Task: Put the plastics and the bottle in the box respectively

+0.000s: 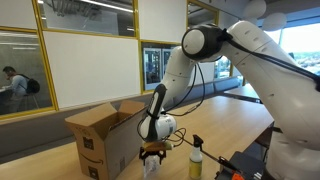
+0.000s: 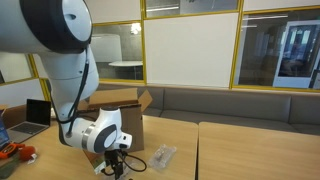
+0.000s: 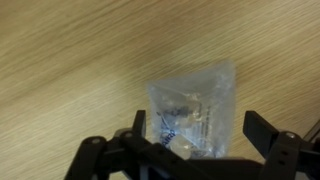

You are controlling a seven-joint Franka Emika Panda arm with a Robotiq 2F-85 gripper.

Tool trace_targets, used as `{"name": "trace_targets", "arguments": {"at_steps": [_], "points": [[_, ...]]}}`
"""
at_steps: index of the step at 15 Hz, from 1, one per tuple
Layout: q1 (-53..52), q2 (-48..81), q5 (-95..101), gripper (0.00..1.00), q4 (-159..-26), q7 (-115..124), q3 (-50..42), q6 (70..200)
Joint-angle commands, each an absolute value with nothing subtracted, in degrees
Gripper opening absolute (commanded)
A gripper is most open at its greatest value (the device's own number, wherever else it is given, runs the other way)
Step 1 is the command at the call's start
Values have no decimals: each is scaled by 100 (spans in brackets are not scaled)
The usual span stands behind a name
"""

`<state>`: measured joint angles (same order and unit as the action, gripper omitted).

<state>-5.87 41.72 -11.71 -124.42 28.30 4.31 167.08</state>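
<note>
A clear plastic bag [image 3: 192, 108] lies on the wooden table, right between my open gripper's [image 3: 196, 128] fingers in the wrist view. In both exterior views my gripper [image 1: 152, 153] [image 2: 116, 160] hangs low over the table beside the open cardboard box [image 1: 100, 135] [image 2: 118, 104]. A second clear plastic [image 2: 162, 156] lies on the table to the side of the gripper. A small bottle with a yellow body and dark cap [image 1: 196, 160] stands upright on the table on the far side of the gripper from the box.
A laptop [image 2: 36, 116] and orange-black items [image 2: 15, 153] sit at the table's edge. Dark equipment with red parts [image 1: 245, 165] lies near the robot base. A bench seat [image 2: 240, 105] runs along the glass wall behind.
</note>
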Motion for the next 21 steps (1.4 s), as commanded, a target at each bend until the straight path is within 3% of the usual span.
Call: {"name": "trace_targets", "arguments": {"at_steps": [1,8,9,11,19,21], "points": [[-575,4595,-1366,100,-12005,2490,396,16779],[-476,5118,-1483,100,-11583,2302,479,16756],[-470,5142,-1490,75,-11569,2299,480,16771],[-511,5112,-1481,68,-11588,2314,439,16753],[-585,4220,-1616,7,-12493,2420,343,16990],[-678,3739,-1646,8,-12912,2498,231,16995]]}}
